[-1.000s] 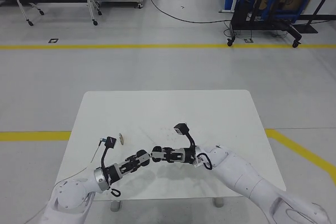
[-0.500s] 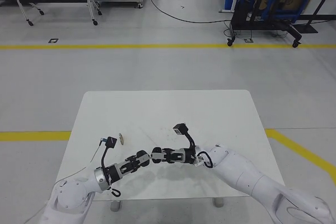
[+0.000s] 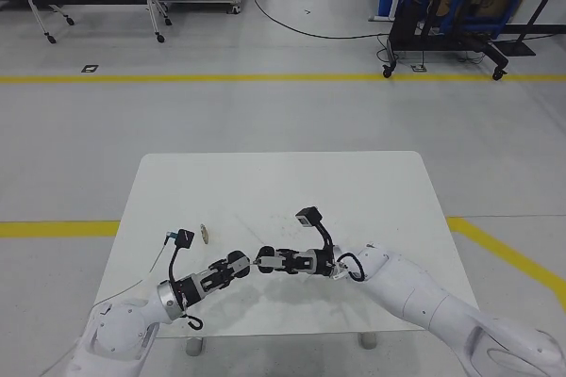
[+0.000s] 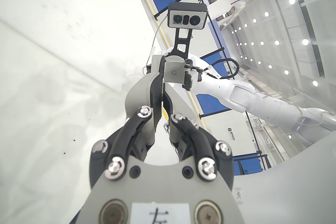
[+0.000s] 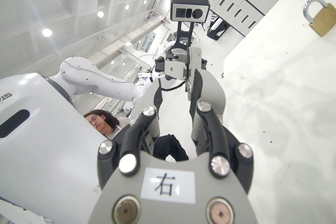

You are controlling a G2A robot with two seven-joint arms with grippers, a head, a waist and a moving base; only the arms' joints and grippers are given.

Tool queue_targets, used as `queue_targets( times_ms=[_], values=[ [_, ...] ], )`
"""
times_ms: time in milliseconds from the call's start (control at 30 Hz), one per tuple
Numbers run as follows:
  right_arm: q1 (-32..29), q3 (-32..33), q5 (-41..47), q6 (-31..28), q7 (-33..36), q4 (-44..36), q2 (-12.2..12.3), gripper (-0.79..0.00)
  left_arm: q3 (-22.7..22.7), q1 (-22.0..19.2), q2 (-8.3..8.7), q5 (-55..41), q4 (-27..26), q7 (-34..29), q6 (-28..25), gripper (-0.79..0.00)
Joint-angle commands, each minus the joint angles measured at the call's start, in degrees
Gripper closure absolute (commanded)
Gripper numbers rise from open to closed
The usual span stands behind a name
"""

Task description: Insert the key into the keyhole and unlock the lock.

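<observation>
The lock [image 5: 319, 18] stands upright on the table [image 3: 358, 188]. It is a bit back and to the left of my two grippers, and it touches neither one. My left gripper [image 4: 162, 78] is squeezed tight, with its pads pressed together. I cannot tell if the key is in there. My right gripper [image 5: 176, 80] is spread apart and holds nothing. The two grippers almost meet tip to tip near the front middle of the table. The left one's tip is just short of the right one's fingers [image 5: 207, 93]. The table is white with little dark specks [image 5: 270, 141] on it. The floor [image 3: 264, 113] is grey with yellow lines [image 3: 217, 78]. A black cart [image 3: 443, 33] stands far back on the right, and a cable [image 3: 311, 33] lies on the floor there.
</observation>
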Motion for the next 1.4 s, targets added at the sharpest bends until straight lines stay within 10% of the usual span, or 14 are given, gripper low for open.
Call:
queue_targets(
  times_ms=[0,267,500,567,1000,1367],
  values=[
    [0.15,-0.36,0.15,0.0,0.0,-0.04,0.11,-0.209,0.06,-0.01,0.07,-0.13,0.05,0.06,-0.03,0.0],
    [0.83,-2.06,1.25,0.0,0.0,0.19,0.36,-0.006,0.29,-0.05,0.38,-0.01,0.17,0.49,-0.29,0.0],
    [1.48,-3.17,2.56,0.0,0.0,1.32,0.32,0.0,0.52,-0.08,0.64,0.11,0.2,0.74,-0.39,0.0],
    [1.64,-3.1,2.56,0.0,0.0,1.52,0.33,0.0,0.56,-0.12,0.71,-0.22,0.18,0.73,-0.33,-0.785],
    [0.32,2.82,-0.88,0.0,-0.01,2.8,1.75,0.0,-12.78,-2.68,2.54,20.94,3.51,9.14,-2.68,-0.785],
    [0.32,2.82,-0.88,0.0,-0.01,2.8,1.75,0.0,1.37,-4.91,1.67,62.53,7.52,22.81,5.72,-0.785]
  ],
)
